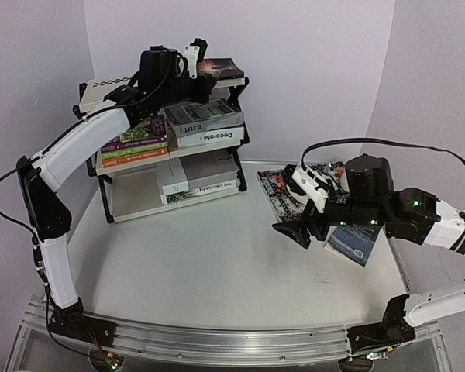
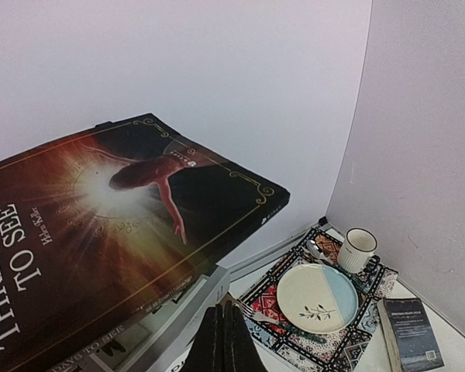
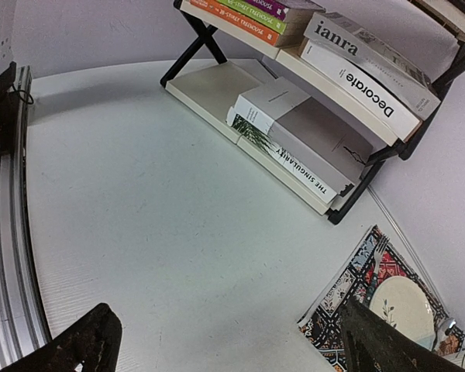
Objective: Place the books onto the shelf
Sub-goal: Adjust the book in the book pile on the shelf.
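I saw the left gripper [image 2: 223, 329] pinched shut on nothing, up at the top tier of the shelf [image 1: 108, 167], just beside the black "Three Days to See" book [image 2: 116, 232] lying flat there. The right gripper [image 1: 296, 232] hung spread wide and empty, well right of the shelf. A dark blue book [image 1: 355, 242] lay on the table under that arm, beside the patterned placemat [image 1: 277, 187]. The shelf's middle tier held the "Decorate" book [image 1: 209, 137] under a grey hardback [image 1: 204, 116], next to colourful paperbacks [image 1: 136, 145]. On its bottom tier a plain grey book [image 3: 310, 128] sat on a white book [image 3: 291, 163].
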`<state>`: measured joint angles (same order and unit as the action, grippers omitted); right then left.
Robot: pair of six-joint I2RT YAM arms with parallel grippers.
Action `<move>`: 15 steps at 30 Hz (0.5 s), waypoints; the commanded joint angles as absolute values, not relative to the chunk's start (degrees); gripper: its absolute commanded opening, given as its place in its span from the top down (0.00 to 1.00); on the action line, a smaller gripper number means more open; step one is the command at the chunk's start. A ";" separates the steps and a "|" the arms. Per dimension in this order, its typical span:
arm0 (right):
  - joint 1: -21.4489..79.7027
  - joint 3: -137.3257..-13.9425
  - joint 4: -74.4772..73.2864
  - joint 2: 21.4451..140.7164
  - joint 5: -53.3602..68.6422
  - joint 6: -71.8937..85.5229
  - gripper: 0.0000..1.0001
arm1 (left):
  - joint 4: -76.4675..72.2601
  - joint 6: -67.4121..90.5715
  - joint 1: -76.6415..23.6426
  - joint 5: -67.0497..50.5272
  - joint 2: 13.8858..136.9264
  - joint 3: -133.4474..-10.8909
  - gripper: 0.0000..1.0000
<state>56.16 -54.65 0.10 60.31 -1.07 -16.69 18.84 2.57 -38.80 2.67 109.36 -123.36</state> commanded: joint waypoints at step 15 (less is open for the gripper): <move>55.90 -54.32 1.85 57.98 -2.32 -15.91 0.02 | 15.73 2.01 -36.70 0.38 112.19 -128.89 1.00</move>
